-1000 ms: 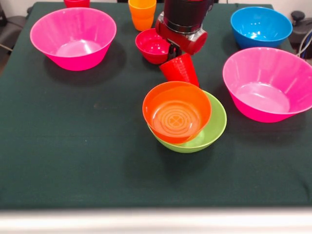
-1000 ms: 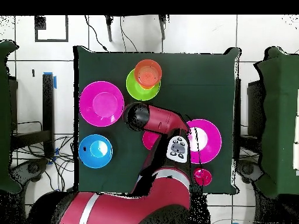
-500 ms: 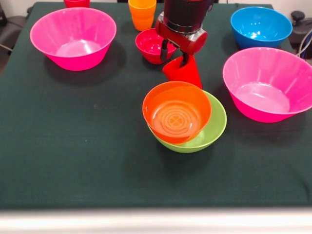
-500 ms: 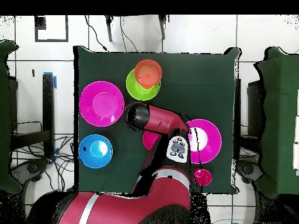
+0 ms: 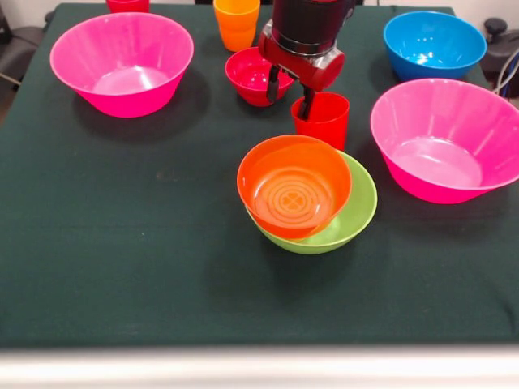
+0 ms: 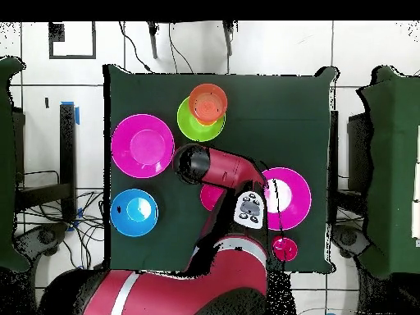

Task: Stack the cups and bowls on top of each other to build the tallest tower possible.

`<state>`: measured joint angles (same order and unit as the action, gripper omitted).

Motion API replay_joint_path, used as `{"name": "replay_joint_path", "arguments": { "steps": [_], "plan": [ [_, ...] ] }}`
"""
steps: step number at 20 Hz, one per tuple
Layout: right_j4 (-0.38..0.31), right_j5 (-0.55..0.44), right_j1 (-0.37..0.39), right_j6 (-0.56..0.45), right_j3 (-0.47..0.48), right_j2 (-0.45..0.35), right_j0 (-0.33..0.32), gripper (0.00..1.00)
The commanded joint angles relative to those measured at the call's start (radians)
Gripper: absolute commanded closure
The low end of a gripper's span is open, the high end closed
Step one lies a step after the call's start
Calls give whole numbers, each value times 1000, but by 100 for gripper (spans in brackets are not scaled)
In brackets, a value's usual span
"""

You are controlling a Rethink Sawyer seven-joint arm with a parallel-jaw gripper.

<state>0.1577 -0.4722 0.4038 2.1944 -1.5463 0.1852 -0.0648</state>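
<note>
Behind the tower, front view: red glossy plastic cup (image 5: 323, 118) stands upright on the dark green table cloth (image 5: 122, 243), mouth up. Gripper (image 5: 289, 91) is right over its rim w/ fingers spread apart; one finger (image 5: 306, 102) dips at the cup's near-left rim, the other (image 5: 273, 84) hangs outside, beside the small crimson plastic bowl (image 5: 255, 75). Whether the finger touches the cup wall: can't tell.

Tower: small orange plastic bowl w/ ringed flat bottom (image 5: 293, 185) sits tilted and off-centre to the left in the lime-green plastic bowl (image 5: 357, 207). Nothing else of the pile shows from here.

Rest of table, front view: large hot-pink plastic bowl (image 5: 122, 62) far left, 2nd large hot-pink bowl (image 5: 446, 139) at right edge, blue plastic bowl (image 5: 434, 42) behind it. Orange plastic cup (image 5: 237, 23) upright just behind the crimson bowl, apart from it. All mouth-up, none stacked.

Overhead view: red-and-black arm (image 6: 221, 172) covers the red cup and gripper; the orange bowl (image 6: 208, 102) over the green bowl (image 6: 189, 123) shows near the table's far edge, pink bowl (image 6: 143, 145) and blue bowl (image 6: 134, 212) to the left.
</note>
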Motion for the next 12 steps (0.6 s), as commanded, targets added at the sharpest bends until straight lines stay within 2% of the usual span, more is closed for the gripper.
{"name": "replay_joint_path", "arguments": {
  "steps": [1,9,10,12],
  "plan": [
    [0,4,-5,77,37,-81,-17,0],
    [18,49,11,66,26,-147,-51,0],
    [15,55,14,61,21,-158,-57,100],
    [17,82,22,51,4,-186,-75,100]
  ]
}}
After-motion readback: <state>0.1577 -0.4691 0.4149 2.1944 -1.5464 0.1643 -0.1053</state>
